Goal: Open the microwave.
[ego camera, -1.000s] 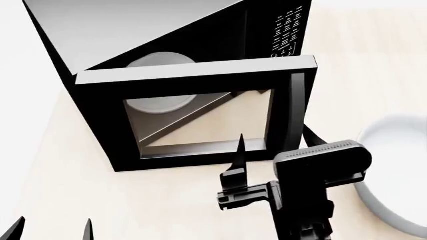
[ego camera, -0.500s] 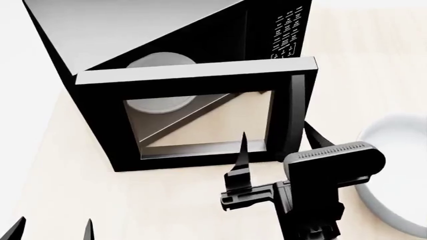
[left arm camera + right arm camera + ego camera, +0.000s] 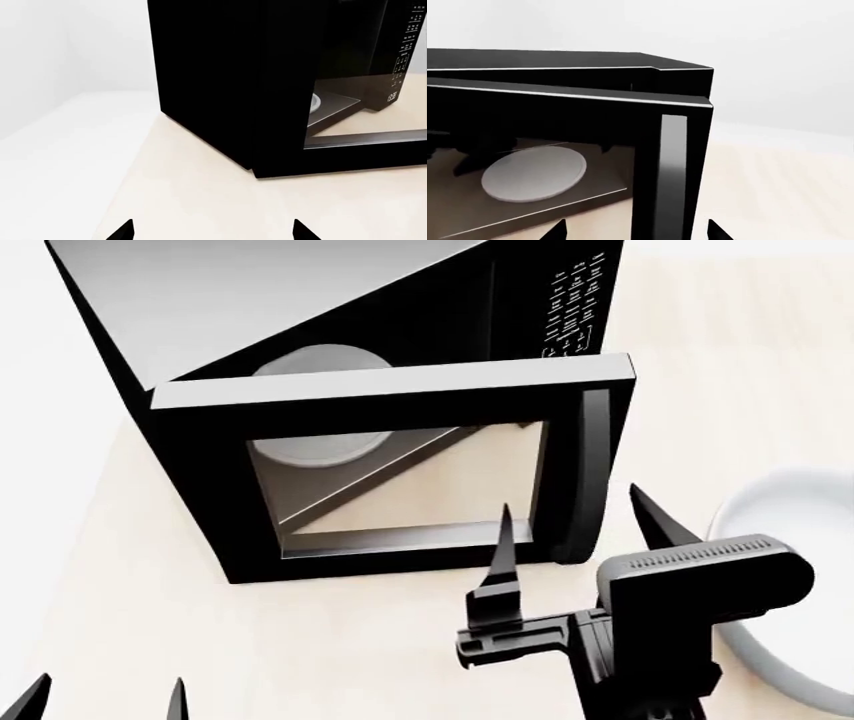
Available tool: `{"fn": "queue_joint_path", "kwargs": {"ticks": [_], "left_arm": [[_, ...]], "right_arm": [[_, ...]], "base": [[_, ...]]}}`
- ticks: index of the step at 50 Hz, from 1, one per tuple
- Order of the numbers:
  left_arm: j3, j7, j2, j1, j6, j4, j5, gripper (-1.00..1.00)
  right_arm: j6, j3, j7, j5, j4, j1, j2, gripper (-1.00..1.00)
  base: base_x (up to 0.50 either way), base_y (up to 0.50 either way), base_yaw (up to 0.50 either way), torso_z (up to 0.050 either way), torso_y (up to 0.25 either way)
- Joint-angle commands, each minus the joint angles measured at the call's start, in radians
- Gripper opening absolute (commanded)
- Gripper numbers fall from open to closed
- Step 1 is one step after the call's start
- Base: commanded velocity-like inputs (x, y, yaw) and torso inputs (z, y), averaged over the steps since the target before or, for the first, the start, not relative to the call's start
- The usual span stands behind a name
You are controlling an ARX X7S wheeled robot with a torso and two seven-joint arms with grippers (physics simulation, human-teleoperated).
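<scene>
Standing on the pale bench [image 3: 134, 640], the microwave [image 3: 307, 330] presents as a large, rigid black box with a flat grey top. Its door [image 3: 387, 480] hangs swung well out from the cabinet, hinged at the side away from the keypad [image 3: 577, 302]. The glass window shows the white round turntable [image 3: 320, 445] inside. The vertical handle [image 3: 587, 475] is a smooth, hard black bar on the door's free edge.

The right gripper [image 3: 577, 530] sits just in front of the handle with its two pointed fingers spread wide, holding nothing and apparently not touching the bar. The left gripper [image 3: 100, 698] shows only its fingertips low over the bench, parted and empty, well apart from the microwave.

Handling judgement: the body is likely heavy enough to stay put; the door should swing stiffly on its hinge. The handle is the proper hold, though its glossy surface may slip. A white bowl [image 3: 787, 590] rests beside the right arm.
</scene>
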Motion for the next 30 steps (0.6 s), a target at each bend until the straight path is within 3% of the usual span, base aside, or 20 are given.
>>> {"fn": "queue_joint_path", "kwargs": {"ticks": [1,12,30], "left_arm": [[0.003,-0.001,-0.001,-0.002,0.001,-0.002,-0.002,1.00],[0.004,-0.004,-0.003,-0.002,0.002,-0.002,-0.005,1.00],[0.007,-0.009,-0.008,-0.001,0.003,0.005,-0.008,1.00]], "right_arm": [[0.015,0.025,0.018,0.029,-0.073,-0.032,0.027,1.00],[0.046,0.042,0.053,0.061,-0.168,-0.065,0.045,1.00],[0.271,0.075,0.276,0.105,-0.491,-0.019,0.072,1.00]], "base": [[0.00,0.00,0.00,0.000,0.000],[0.00,0.00,0.00,0.000,0.000],[0.00,0.00,0.00,0.000,0.000]]}}
